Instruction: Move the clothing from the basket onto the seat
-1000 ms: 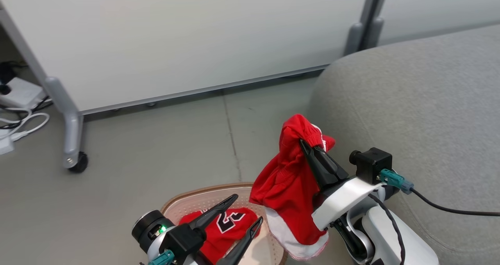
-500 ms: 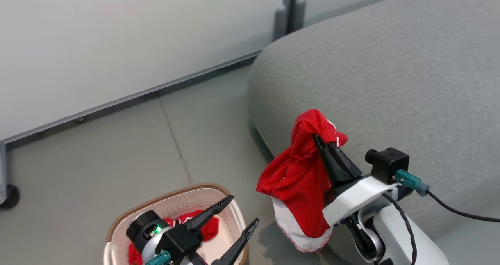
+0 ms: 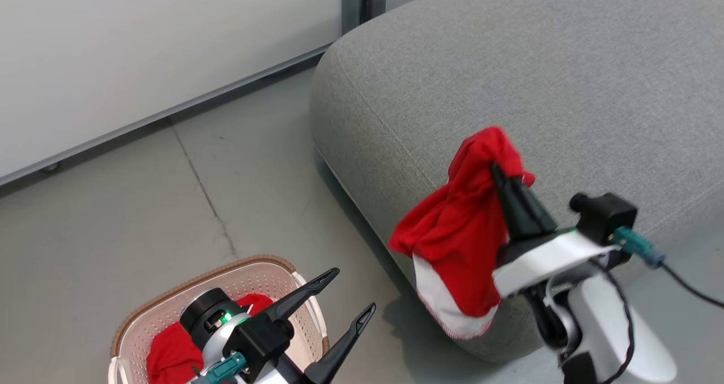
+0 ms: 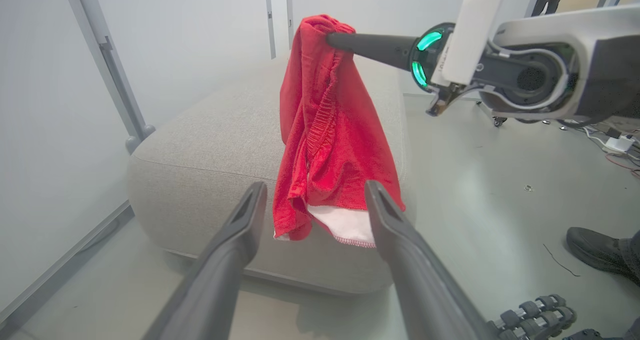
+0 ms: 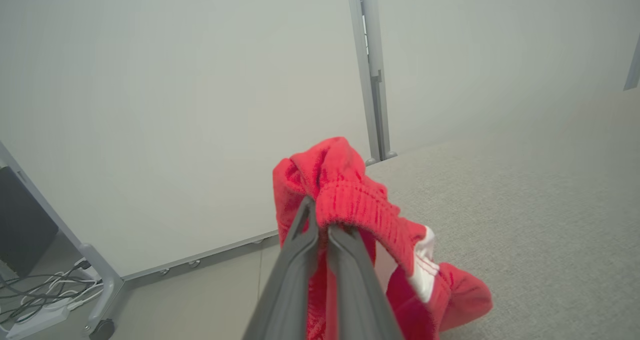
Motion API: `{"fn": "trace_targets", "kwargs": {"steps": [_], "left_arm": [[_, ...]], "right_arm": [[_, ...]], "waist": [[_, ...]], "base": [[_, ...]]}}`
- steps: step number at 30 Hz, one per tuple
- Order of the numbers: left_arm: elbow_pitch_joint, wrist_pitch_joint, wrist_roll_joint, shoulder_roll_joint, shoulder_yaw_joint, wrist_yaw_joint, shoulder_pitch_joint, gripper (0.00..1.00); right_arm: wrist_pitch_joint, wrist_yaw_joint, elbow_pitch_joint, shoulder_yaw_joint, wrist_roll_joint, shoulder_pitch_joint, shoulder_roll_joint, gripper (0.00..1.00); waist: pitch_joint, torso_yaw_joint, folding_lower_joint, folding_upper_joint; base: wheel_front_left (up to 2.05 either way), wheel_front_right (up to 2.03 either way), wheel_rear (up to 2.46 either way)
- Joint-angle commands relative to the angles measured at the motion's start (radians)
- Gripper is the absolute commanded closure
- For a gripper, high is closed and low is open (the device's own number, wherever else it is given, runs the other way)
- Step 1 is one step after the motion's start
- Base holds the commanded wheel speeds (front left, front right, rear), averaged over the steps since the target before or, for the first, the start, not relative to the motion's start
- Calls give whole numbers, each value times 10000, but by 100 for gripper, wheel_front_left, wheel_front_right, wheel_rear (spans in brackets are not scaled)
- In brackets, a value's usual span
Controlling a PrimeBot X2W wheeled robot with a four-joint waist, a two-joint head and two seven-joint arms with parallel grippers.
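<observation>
**Clothing: one red piece held at the seat's edge, one in the basket**

Right claw: fingers pressed together on the gathered, ribbed edge of a red garment. The right wrist view has the two fingertips nipping that ribbing at the right claw's tip.

The garment hangs free from the grip, with its broad white band lowest. It hangs at the near corner of the light-grey seat. Whether the cloth touches the upholstery cannot be told.

Left claw: fingers spread wide, holding nothing. In the head view it sits low, over the near end of the basket.

The basket stands on the grey floor, apart from the seat. A second red garment lies inside. The left arm covers much of it and the frame's bottom edge cuts it off. No print or label on either piece can be read.

The left wrist view looks between the left claw's fingers at the hanging garment. That view shows its folds and stitched hem, the seat behind it and a green ring light on the right wrist. A person's dark shoe is cut off at the right edge.

The right wrist view adds the seat's top surface, a pale wall panel and loose cables on the floor.
</observation>
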Motion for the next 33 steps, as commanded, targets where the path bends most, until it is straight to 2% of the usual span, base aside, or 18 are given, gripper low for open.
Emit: {"fn": "trace_targets", "kwargs": {"steps": [1,9,21,26,33], "left_arm": [[-86,41,-69,69,5,-58,-207,0],[-524,257,59,486,-6,-224,-926,0],[-1684,448,60,1570,-285,-409,-2338,0],[-2060,405,22,2063,-342,-422,-3038,0],[-2314,245,-9,2518,-471,-426,-3591,0]], "right_arm": [[-28,23,-85,-350,-84,-360,-53,100],[-28,23,108,-1973,-333,-1945,-48,100],[-26,23,482,-5065,-1724,-5047,-41,100],[-26,23,769,-6027,-2539,-5588,-51,100],[-26,22,1351,-7699,-3488,-5363,-64,100]], "waist": [[148,13,0,0],[1066,329,0,0],[3437,1258,0,0],[4289,1551,0,0],[5044,1787,0,0]], "base": [[0,0,0],[0,0,0],[0,0,0],[0,0,0],[0,0,0]]}}
